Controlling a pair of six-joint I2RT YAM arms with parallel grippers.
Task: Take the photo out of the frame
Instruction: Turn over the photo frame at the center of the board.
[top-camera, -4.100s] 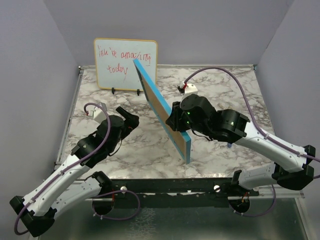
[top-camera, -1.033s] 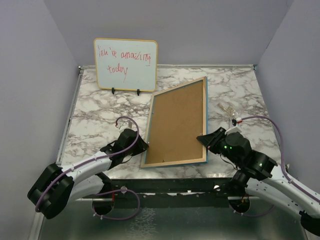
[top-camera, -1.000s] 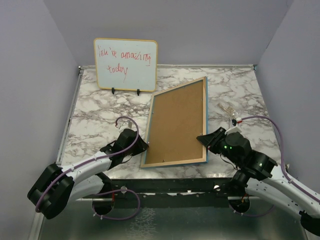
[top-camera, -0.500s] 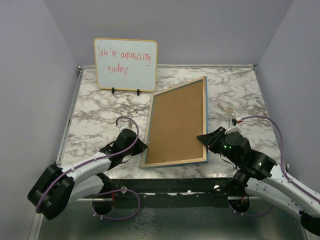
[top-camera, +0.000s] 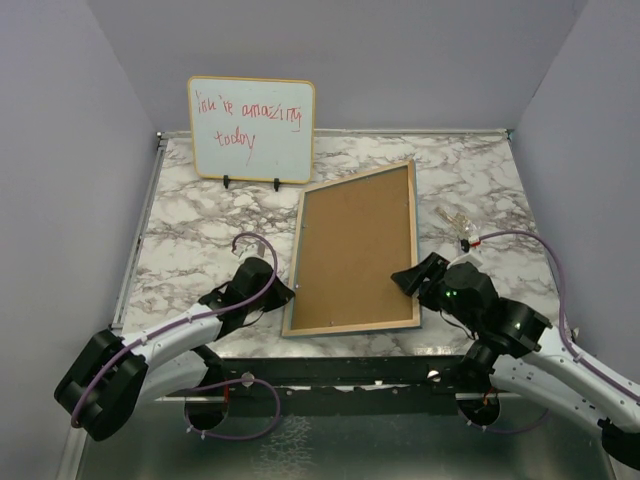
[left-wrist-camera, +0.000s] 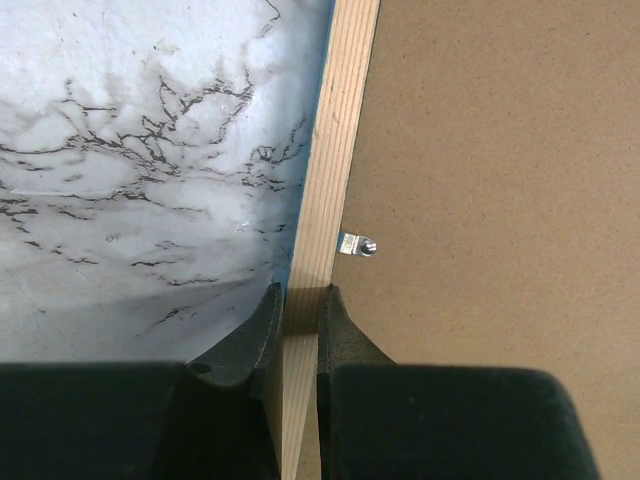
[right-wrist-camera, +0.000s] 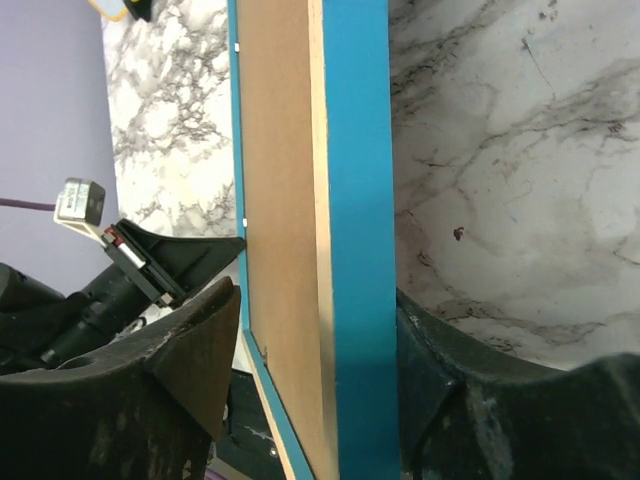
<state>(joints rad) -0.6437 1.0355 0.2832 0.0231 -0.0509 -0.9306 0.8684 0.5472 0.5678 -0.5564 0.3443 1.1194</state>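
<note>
Marble table (top-camera: 200, 230) | left fingers (left-wrist-camera: 252, 335) clamp frame (left-wrist-camera: 335, 150) | right fingers (right-wrist-camera: 185, 355) apart astride it | all views: clip (left-wrist-camera: 356, 245)

The left arm (top-camera: 175, 330) and right arm (top-camera: 560, 380) are white-shelled, black-jointed, with purple cables (top-camera: 248, 237).

frame (top-camera: 355, 250): blue rim, pale wood, brown board | table (top-camera: 200, 240): grey-veined white marble
</note>
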